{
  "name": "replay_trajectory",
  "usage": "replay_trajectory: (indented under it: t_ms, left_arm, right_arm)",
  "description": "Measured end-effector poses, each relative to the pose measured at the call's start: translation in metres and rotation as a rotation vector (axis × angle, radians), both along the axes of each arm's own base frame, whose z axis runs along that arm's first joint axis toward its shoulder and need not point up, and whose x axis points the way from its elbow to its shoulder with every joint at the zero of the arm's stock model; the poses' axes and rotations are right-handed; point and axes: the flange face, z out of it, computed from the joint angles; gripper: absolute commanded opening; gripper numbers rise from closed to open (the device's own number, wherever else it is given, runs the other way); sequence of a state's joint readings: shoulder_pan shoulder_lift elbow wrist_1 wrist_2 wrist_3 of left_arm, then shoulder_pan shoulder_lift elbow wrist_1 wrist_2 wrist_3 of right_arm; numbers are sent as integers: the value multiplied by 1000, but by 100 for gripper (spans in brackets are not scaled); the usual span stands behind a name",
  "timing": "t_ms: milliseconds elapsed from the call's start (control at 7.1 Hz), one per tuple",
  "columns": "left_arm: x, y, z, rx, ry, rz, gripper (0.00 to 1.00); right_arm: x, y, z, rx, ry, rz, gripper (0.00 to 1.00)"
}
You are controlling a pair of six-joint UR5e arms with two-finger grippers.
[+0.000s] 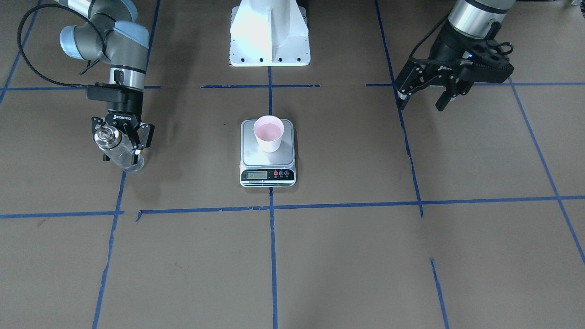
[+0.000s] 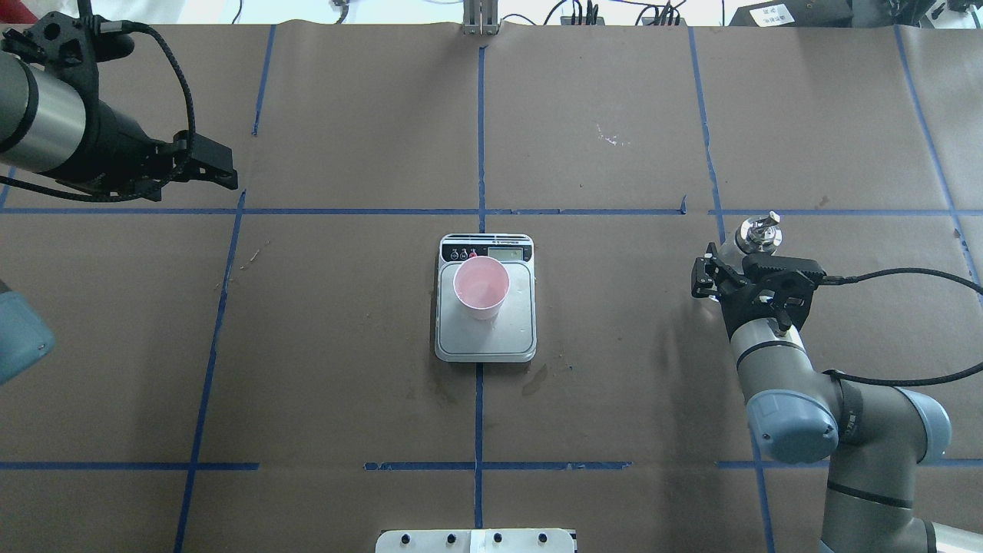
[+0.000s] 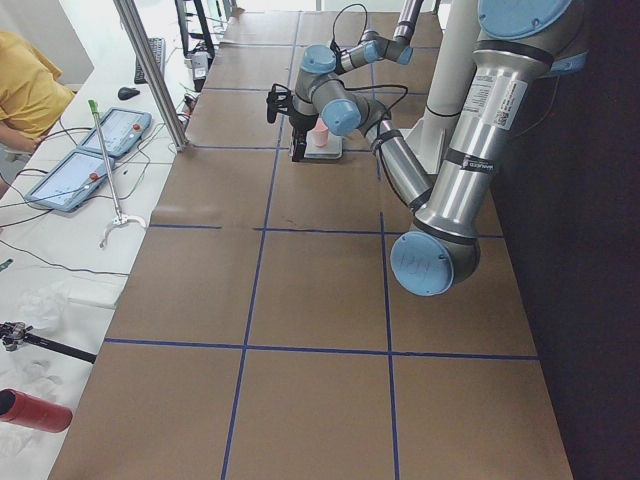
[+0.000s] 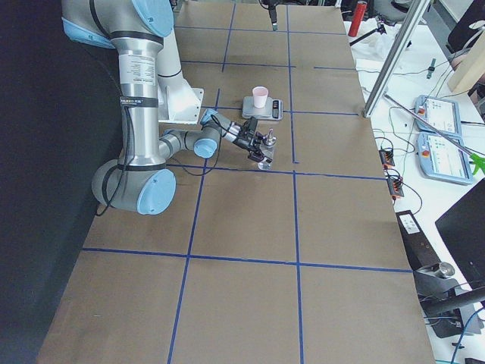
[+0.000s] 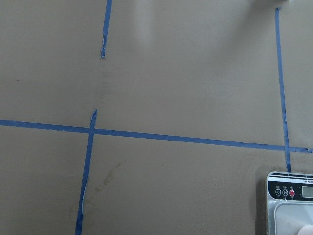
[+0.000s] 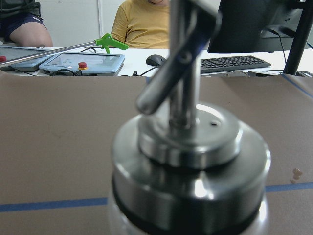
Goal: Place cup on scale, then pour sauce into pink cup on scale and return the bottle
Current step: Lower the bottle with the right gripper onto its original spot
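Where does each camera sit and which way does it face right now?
Front-facing: across the table, facing the robot; base, left arm, right arm.
Overhead: behind the robot, looking forward and down; both arms.
Exterior left: table's left end; left arm nearest.
Exterior right: table's right end; right arm nearest.
Left wrist: looks down at table, scale corner; no fingers.
Right wrist: close on bottle spout, facing operators' desk; no fingers.
Shared: front-facing and overhead both show cup on scale.

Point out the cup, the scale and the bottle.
cup [image 1: 268,131]: front-facing view, on its pink inside.
scale [image 1: 268,175]: front-facing view, on its black front panel.
bottle [image 2: 759,233]: overhead view, on its silver spout cap.
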State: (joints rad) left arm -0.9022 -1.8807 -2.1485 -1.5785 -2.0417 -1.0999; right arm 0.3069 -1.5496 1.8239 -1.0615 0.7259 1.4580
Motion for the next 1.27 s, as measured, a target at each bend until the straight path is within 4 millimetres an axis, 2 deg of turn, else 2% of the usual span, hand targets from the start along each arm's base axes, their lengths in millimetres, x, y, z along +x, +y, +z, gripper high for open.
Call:
replay_trajectory:
  t_ms: [282,422,563,704,1267]
  left_arm:
    - [0,0,0,0,0,0,100]
    - [0,0,0,1,1,0,100]
    - [0,0,-1,1,1,0,100]
    - [0,1,-1,1,1,0,100]
    - [0,1,-1,2,1,0,100]
  right_arm:
    - [-2,2,1,-1,1,-6,2]
    - [-3,2,2,-1,2,-7,14]
    - [-4,2,2,-2,4,-8,43]
    - [-4,3,2,-2,4,-8,99]
    - [-5,4,5,14,-33,-4,100]
